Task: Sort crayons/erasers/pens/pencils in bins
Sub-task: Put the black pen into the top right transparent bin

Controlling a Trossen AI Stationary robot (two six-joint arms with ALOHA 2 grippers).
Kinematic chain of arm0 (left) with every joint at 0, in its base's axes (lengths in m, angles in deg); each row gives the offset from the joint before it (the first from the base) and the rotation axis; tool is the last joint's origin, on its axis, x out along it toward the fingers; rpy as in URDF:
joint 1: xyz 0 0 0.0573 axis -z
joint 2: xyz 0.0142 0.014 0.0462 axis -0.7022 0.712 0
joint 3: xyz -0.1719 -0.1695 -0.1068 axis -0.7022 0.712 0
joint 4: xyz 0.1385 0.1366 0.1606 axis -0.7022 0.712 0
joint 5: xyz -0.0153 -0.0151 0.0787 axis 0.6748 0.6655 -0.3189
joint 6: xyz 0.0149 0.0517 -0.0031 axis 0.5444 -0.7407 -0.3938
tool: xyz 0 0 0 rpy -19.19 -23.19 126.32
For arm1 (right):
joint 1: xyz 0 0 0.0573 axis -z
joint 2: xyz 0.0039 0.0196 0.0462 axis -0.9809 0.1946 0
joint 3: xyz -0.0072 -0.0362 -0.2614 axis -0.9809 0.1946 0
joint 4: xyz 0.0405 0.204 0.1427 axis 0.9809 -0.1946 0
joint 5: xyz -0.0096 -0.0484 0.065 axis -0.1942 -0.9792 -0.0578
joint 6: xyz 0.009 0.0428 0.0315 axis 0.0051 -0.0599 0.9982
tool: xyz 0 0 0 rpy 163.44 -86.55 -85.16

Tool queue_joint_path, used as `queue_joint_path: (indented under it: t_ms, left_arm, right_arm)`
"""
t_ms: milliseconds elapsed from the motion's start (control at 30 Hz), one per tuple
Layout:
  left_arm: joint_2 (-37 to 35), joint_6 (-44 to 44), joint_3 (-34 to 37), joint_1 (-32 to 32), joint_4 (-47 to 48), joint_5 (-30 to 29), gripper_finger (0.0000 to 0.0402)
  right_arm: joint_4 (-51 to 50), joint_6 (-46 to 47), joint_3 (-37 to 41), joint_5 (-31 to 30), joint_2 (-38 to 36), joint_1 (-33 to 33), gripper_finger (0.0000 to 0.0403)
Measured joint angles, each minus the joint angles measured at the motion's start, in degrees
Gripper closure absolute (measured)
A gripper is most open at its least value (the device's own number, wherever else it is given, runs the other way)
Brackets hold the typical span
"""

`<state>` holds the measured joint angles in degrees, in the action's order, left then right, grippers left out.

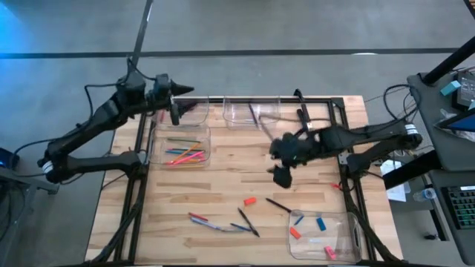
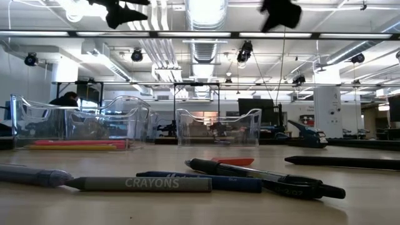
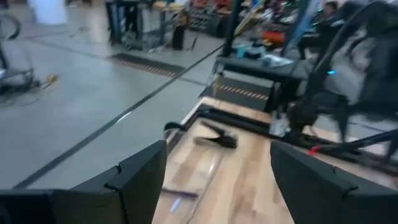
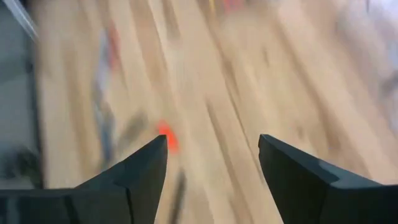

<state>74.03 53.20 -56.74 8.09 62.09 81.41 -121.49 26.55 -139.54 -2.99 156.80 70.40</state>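
My left gripper [image 3: 217,180] is open and holds nothing. It hangs high over the far left bin [image 1: 191,111], and a purple pen [image 3: 177,194] lies in the far middle bin. My right gripper [image 4: 213,155] is also open with nothing in it, above the middle of the table [image 1: 282,174]. A red-orange eraser [image 1: 250,200] lies loose on the wood below it, toward the near edge, and shows again in the right wrist view [image 4: 166,135]. Black and blue pens [image 1: 249,221] and a grey crayon [image 2: 147,184] lie near the front edge.
A bin with coloured crayons [image 1: 183,148] sits at the left. A clear bin [image 1: 252,113] stands at the far edge. A bin holding erasers [image 1: 324,233] is at the near right. One black pen [image 1: 278,205] lies beside it. The black frame [image 1: 349,148] rims the table.
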Motion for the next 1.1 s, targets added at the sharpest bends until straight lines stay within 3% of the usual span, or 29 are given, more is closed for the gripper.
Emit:
queue_joint_path:
  t_ms: [167, 400, 900, 1100]
  left_arm:
    - [-1.67, 2.57, 0.85, 3.62, -0.91, 0.02, 0.0132]
    - [-0.41, 3.08, 0.89, 6.63, -1.02, 0.01, 0.0132]
    - [0.05, 3.04, 0.93, 7.33, -0.97, 0.17, 0.0132]
    - [0.05, 3.06, 0.92, 7.33, -0.93, 1.29, 0.0132]
  right_arm:
    - [-8.32, 1.54, 0.15, 4.35, 5.86, -3.16, 0.0163]
    - [-5.52, 1.86, 0.15, 9.96, 13.0, -4.37, 0.0161]
    - [4.89, 1.43, 5.17, 13.0, 24.9, -5.48, 0.0164]
    - [8.15, 4.27, 9.87, 13.18, 25.71, -6.72, 0.0165]
